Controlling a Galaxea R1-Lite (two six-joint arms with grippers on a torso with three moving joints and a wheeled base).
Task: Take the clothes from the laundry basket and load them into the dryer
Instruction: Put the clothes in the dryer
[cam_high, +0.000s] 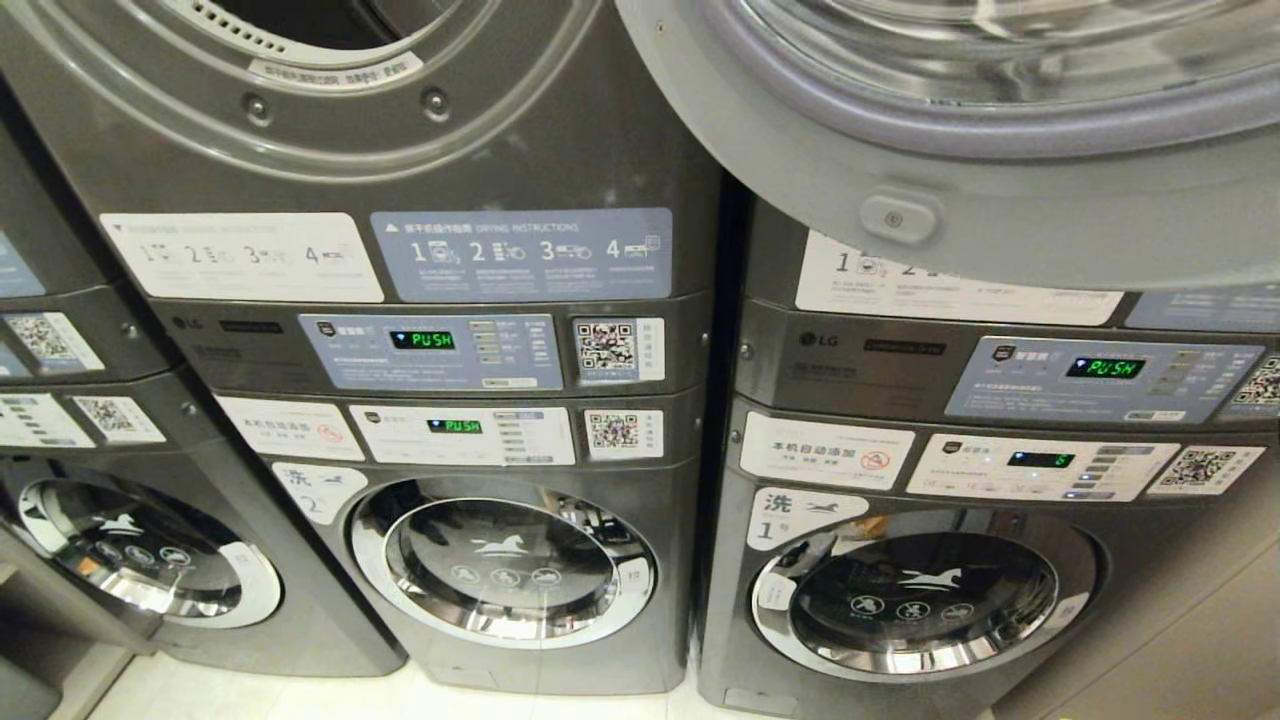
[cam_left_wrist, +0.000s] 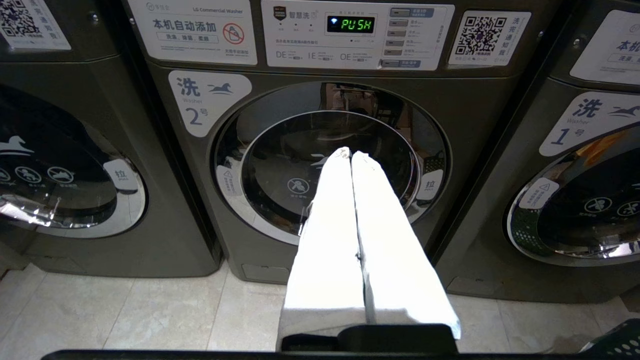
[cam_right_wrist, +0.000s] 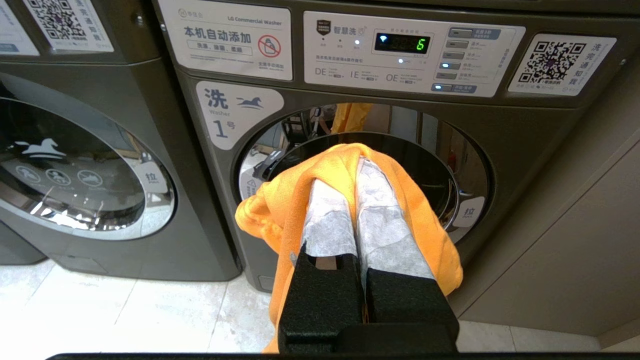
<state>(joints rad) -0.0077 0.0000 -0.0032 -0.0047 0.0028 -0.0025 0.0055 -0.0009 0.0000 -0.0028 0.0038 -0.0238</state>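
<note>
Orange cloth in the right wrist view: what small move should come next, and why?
Probably lift the right gripper toward the open dryer door above. Its fingers are shut on the orange cloth, but it faces washer 1, whose door is closed. The left gripper is shut and empty.

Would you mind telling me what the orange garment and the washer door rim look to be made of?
The orange garment, pinched in the right gripper, looks like soft matte woven or knit fabric: it drapes and creases. The washer door rim looks like polished chrome, metal or plated plastic: it mirrors the room.
</note>
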